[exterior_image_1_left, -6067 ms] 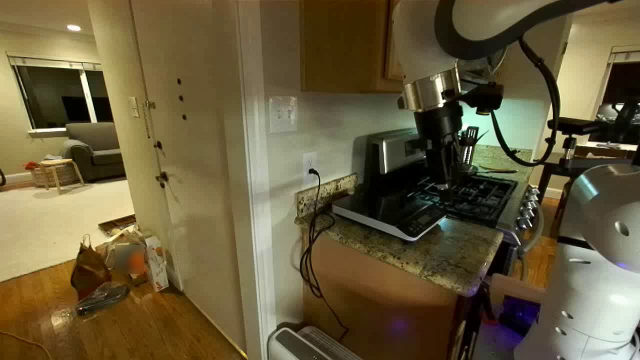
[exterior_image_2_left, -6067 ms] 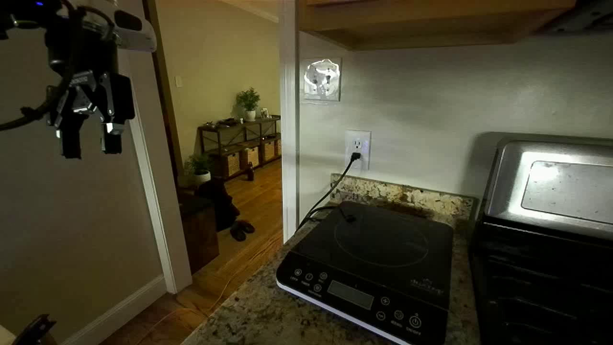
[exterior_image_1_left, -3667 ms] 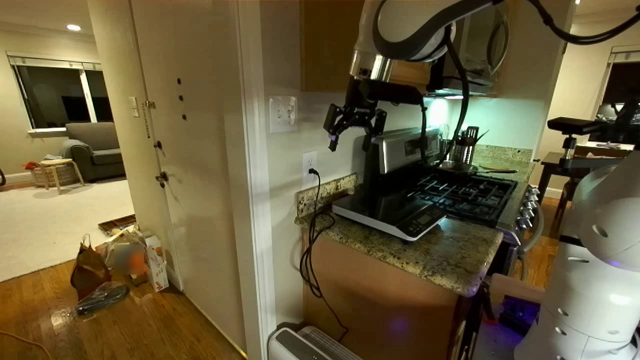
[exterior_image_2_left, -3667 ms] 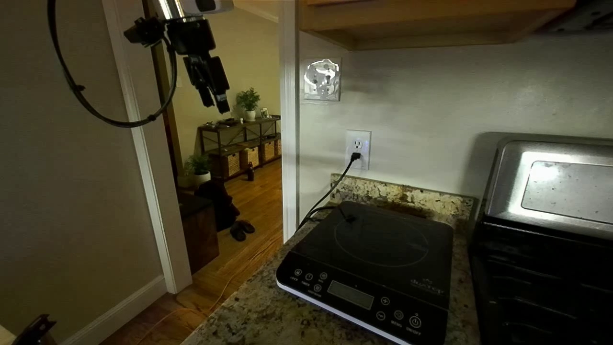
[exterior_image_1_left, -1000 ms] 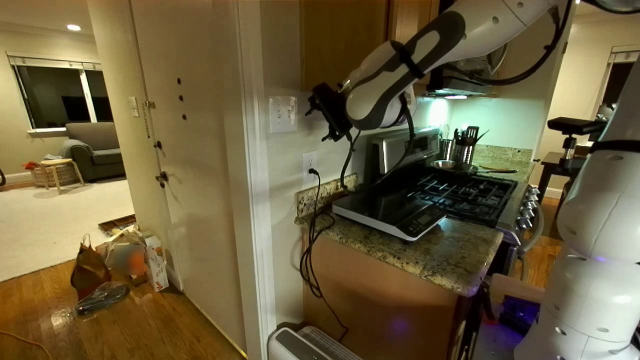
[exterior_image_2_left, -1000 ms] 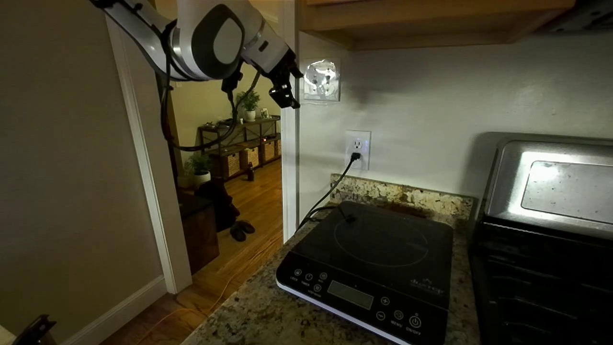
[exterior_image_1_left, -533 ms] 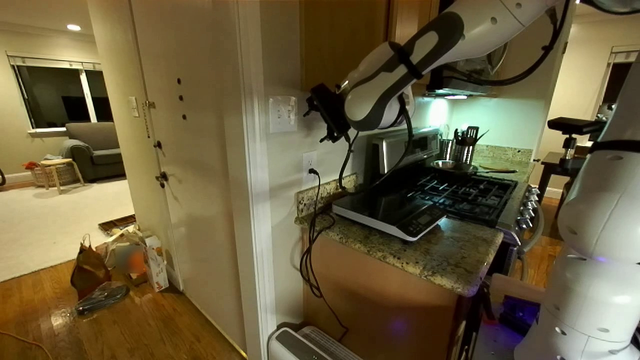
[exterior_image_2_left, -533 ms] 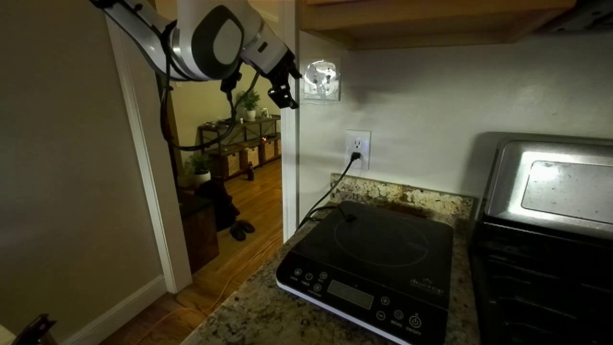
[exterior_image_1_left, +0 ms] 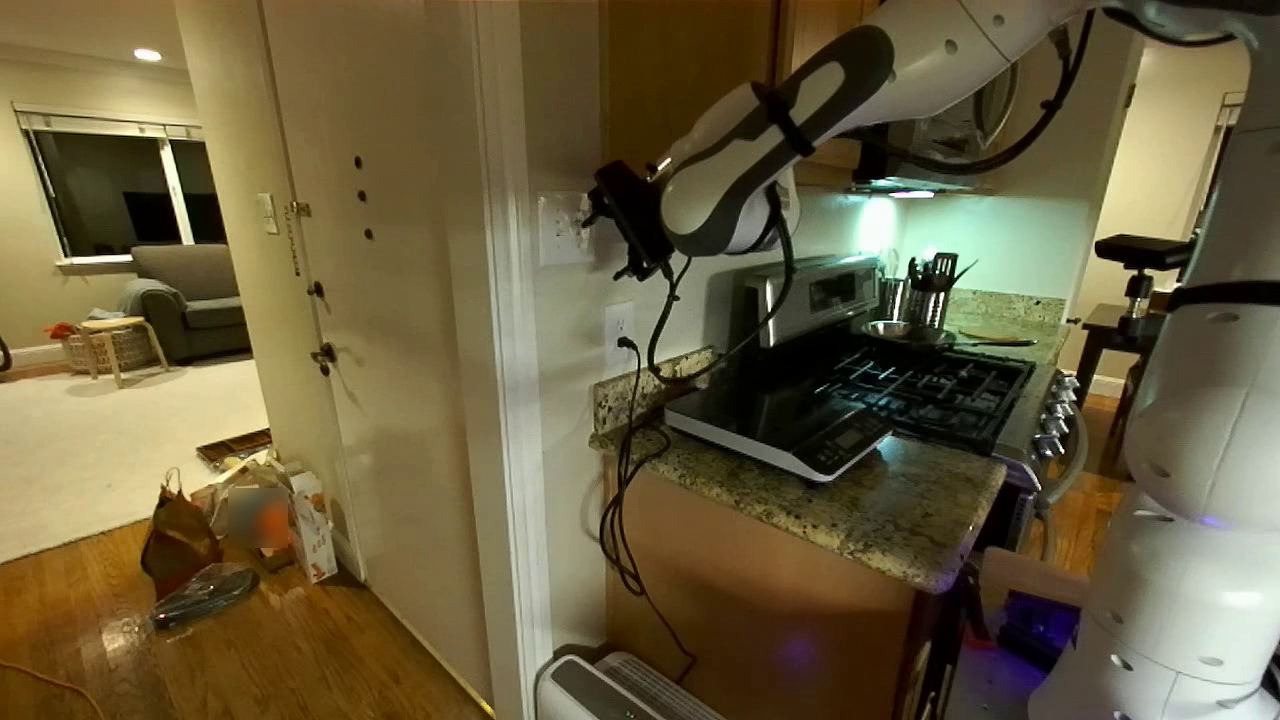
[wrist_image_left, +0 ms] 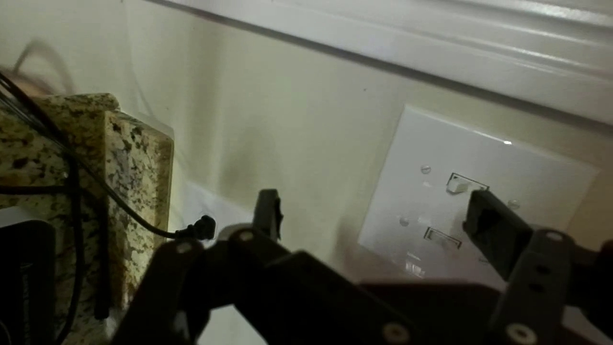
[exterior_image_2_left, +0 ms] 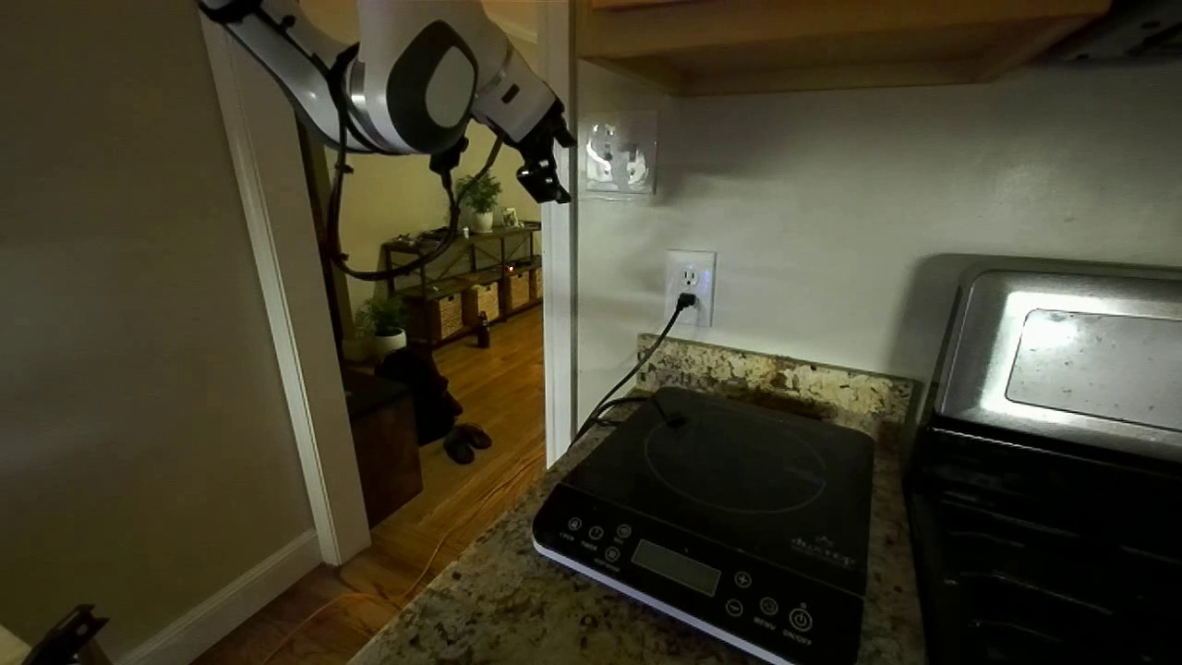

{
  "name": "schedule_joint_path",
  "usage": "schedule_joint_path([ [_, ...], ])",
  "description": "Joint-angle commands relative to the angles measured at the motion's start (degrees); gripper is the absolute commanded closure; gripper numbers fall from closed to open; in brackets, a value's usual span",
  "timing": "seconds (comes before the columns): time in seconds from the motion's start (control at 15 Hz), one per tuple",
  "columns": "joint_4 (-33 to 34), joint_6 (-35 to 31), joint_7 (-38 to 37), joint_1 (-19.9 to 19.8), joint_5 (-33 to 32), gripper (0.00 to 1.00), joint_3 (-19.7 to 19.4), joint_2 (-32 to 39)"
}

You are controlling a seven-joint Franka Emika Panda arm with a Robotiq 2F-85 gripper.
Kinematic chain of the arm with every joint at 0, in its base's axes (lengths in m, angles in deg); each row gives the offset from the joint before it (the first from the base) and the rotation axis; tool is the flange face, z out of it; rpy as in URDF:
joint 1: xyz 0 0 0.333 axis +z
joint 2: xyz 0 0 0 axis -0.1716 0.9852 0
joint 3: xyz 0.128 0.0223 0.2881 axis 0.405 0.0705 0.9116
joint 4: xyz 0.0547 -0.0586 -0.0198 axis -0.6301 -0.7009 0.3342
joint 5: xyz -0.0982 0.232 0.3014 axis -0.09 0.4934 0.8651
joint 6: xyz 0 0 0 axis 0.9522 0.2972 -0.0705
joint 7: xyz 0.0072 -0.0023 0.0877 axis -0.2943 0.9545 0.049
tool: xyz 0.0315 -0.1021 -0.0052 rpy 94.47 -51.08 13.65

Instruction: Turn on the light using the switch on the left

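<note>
Reaching toward the far wall (wrist_image_left: 297, 120) with the gripper (wrist_image_left: 373, 201), grasping nothing between widely parted fingers (wrist_image_left: 500, 235). Moving closer than a moment ago, now overlapping the right edge of the white plate (exterior_image_1_left: 556, 240) in an exterior view: probably lining up, not yet flipping. Hiding detail on that white plate (exterior_image_2_left: 621, 175) under glare in an exterior view. Beyond, in the wrist view alone, showing clearly the left-hand switch (wrist_image_left: 459, 186), nearest the door trim (wrist_image_left: 407, 43), apparently resting low, probably off. Leaving contact unclear.

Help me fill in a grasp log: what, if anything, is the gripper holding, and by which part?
Nothing is held: the fingers stand apart with no object gripped between them.
</note>
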Motion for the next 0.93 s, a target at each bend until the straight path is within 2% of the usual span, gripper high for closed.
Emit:
schedule_joint_path([
  [0.0, 6.6, -0.5, 5.1, 6.4, 7.4, 0.00, -5.0, 4.7],
  [0.07, 8.3, -0.5, 6.2, 7.4, 9.0, 0.00, -5.6, 5.7],
  [0.13, 9.6, -0.4, 3.9, 3.7, 6.5, 0.00, -2.2, 6.7],
  [0.73, 19.3, -0.2, 6.1, -0.1, 5.6, 0.00, 0.9, 14.3],
  [0.8, 19.9, -0.1, 6.3, -0.7, 5.5, 0.07, 1.3, 14.8],
  [0.87, 20.4, 0.0, 6.6, -1.2, 5.5, 0.28, 1.7, 15.2],
])
